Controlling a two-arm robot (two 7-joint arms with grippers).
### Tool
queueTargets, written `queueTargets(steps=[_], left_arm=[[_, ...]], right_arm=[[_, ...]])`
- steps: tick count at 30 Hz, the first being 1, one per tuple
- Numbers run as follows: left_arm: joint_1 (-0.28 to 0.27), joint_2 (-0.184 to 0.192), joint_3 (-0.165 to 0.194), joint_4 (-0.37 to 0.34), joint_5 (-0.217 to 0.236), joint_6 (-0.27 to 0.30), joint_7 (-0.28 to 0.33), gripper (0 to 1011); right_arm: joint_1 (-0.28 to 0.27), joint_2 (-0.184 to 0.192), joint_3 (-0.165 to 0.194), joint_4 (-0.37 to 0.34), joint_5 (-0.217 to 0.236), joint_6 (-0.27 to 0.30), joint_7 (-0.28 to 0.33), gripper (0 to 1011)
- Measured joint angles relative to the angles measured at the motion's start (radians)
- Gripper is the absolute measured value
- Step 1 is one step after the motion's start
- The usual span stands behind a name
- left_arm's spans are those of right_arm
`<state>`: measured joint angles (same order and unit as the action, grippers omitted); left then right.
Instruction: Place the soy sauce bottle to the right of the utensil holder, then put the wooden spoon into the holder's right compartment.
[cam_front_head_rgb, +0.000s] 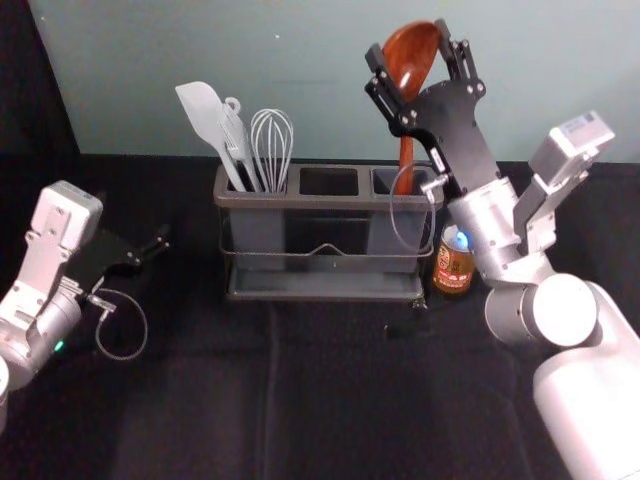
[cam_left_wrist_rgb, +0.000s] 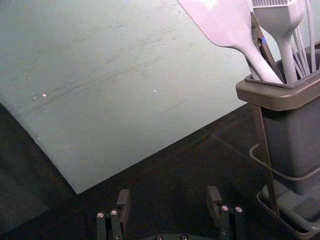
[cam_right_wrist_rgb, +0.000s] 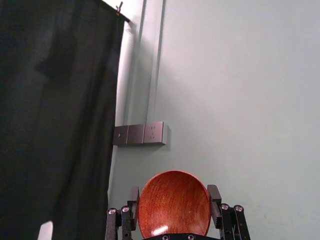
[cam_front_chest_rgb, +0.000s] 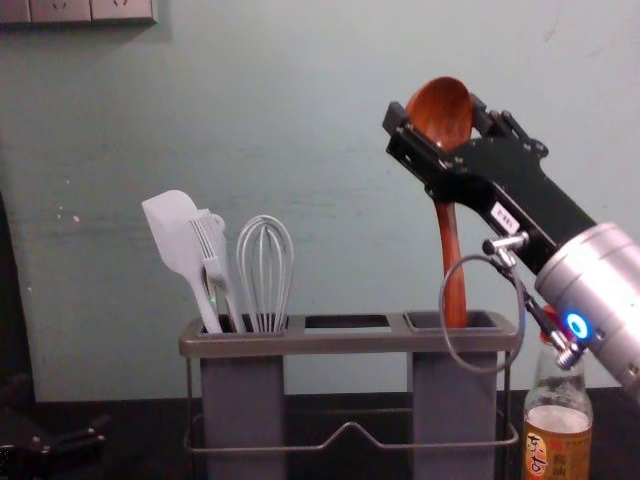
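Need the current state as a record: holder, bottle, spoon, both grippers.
holder: utensil holder, three compartments in a row
left_compartment: white spatula, whisk, more pale utensils
bottle: soy sauce bottle, upright, right of holder
spoon: wooden spoon, bowl up, handle down in right compartment
right_gripper: right gripper, above right compartment, fingers closed on the bowl's sides
left_gripper: left gripper, left of holder, open, holding nothing
task_state: bottle placed; spoon inserted, not yet released

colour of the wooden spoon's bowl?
Reddish brown with darker grain; the wooden spoon's bowl shows it best in the right wrist view.
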<state>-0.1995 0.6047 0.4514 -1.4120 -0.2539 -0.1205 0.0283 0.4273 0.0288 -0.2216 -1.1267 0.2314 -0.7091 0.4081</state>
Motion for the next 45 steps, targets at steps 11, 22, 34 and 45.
queueTargets(steps=[11, 22, 34, 45], left_arm=[[0.000, 0.000, 0.000, 0.000, 0.000, 0.000, 0.000, 1005], [0.000, 0.000, 0.000, 0.000, 0.000, 0.000, 0.000, 1005], [0.000, 0.000, 0.000, 0.000, 0.000, 0.000, 0.000, 1005], [0.000, 0.000, 0.000, 0.000, 0.000, 0.000, 0.000, 1005]], right_arm=[[-0.020, -0.017, 0.020, 0.013, -0.003, -0.011, 0.010, 942], [-0.025, -0.031, 0.031, -0.014, -0.004, -0.008, 0.008, 1002], [-0.025, -0.032, 0.035, -0.016, -0.004, -0.006, 0.010, 1002], [-0.034, -0.028, 0.042, -0.034, -0.004, -0.005, 0.011, 1003]])
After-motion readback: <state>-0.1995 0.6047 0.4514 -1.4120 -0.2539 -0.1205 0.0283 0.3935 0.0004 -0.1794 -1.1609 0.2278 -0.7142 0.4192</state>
